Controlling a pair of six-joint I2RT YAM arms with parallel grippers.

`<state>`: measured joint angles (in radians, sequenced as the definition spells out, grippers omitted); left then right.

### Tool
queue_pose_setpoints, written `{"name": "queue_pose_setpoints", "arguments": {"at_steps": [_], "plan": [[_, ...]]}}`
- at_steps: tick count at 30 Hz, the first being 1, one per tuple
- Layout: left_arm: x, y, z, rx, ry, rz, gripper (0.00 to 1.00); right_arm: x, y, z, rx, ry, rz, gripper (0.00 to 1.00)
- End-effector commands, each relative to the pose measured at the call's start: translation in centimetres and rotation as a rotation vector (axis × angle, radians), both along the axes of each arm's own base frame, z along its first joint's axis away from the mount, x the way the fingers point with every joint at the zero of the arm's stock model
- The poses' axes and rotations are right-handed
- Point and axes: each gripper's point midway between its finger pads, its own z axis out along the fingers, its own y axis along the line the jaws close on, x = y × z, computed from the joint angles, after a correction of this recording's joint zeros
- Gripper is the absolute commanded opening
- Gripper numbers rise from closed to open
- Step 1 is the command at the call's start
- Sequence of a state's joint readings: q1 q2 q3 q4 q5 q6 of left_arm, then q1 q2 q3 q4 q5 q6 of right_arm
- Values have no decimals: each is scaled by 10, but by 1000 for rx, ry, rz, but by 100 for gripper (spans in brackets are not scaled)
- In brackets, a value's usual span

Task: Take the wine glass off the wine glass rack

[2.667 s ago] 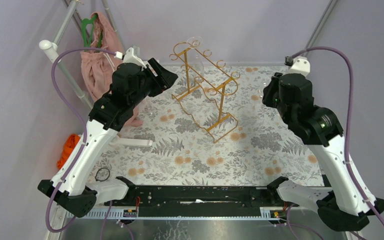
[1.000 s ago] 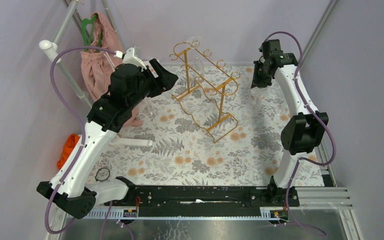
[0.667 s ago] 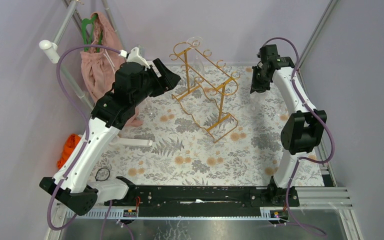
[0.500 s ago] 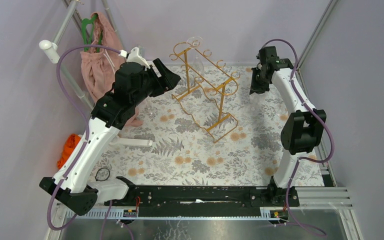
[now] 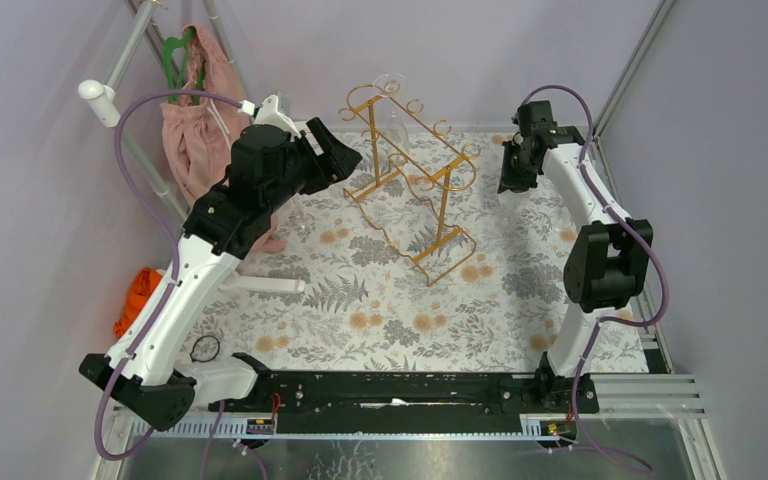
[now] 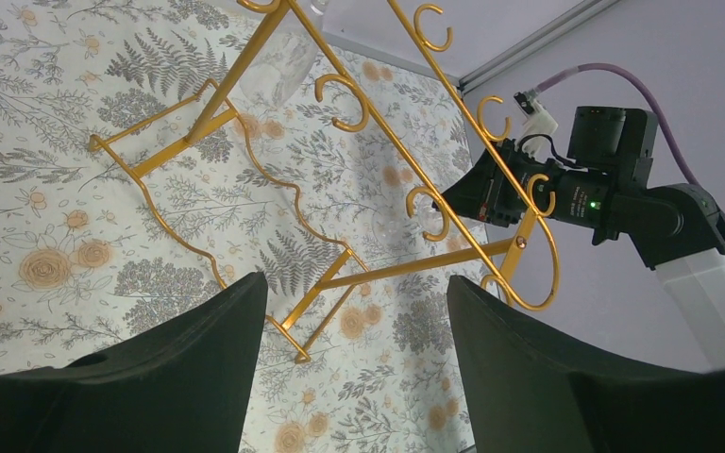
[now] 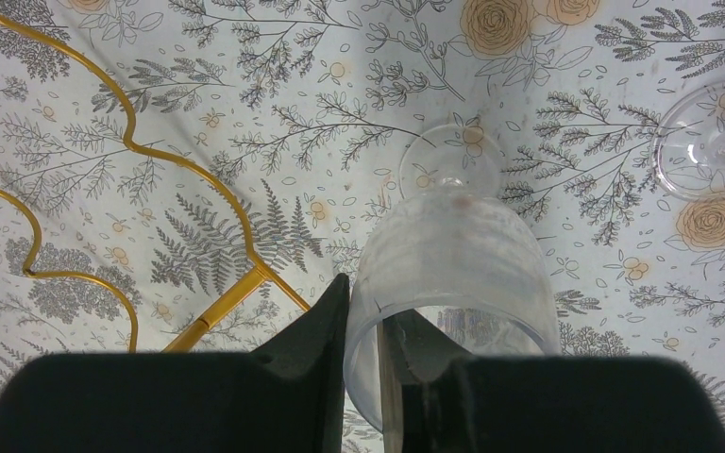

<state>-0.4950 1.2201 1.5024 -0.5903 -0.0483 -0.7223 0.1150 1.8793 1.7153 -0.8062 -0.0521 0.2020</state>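
Observation:
The gold wire wine glass rack [image 5: 415,175] stands at the back middle of the floral table; it also shows in the left wrist view [image 6: 359,151] and the right wrist view [image 7: 75,189]. A clear wine glass [image 5: 394,115] hangs upside down at its far end, seen too in the left wrist view [image 6: 278,61]. My right gripper [image 5: 508,178] is to the right of the rack. In the right wrist view it [image 7: 363,307] is shut on the rim of another wine glass [image 7: 453,255], one finger inside the bowl and one outside. My left gripper [image 5: 345,160] is open and empty left of the rack, as the left wrist view [image 6: 354,288] shows.
A further glass's foot [image 7: 713,142] rests on the cloth right of the held glass. A pink cloth [image 5: 195,130] and a green hanger [image 5: 175,55] hang on a stand at back left. An orange object [image 5: 138,295] and a black ring [image 5: 203,348] lie at the left edge.
My right arm has stretched out from a folded pose to the back right and eased its gripper down and slightly left beside the rack. My left arm has barely shifted.

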Motion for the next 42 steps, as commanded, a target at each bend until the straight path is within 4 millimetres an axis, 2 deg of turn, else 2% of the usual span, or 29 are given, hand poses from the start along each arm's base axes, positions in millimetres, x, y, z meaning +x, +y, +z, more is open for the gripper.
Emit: {"name": "queue_pose_setpoints", "arguments": {"at_steps": [1, 2, 4, 6, 8, 11, 18, 24, 33, 42], "plan": [[6, -5, 1, 2, -20, -16, 78, -1, 0, 5, 17, -33, 12, 0], [7, -6, 2, 1, -21, -17, 78, -2, -1, 5, 15, -32, 8, 1], [8, -8, 6, -6, -30, -23, 78, -6, 0, 4, 16, -33, 9, 13], [10, -10, 10, -13, -40, -32, 78, -10, -2, 4, 15, -31, 8, 36], [11, -12, 16, -19, -50, -37, 78, -13, -4, 7, 5, -39, 5, 51], [13, -14, 23, -24, -62, -43, 78, -16, -6, 15, -4, -62, -1, 60], [20, -25, 43, -42, -93, -79, 78, -17, -2, 44, 27, -132, 9, 60], [35, -32, 60, -46, -121, -80, 79, -20, 1, 77, 52, -208, 15, 60], [77, -50, 61, -64, -114, -89, 79, -34, 2, 125, 81, -323, 12, 60], [130, -50, 55, -286, -82, -157, 80, -53, -1, 174, 117, -514, -19, 60]]}}
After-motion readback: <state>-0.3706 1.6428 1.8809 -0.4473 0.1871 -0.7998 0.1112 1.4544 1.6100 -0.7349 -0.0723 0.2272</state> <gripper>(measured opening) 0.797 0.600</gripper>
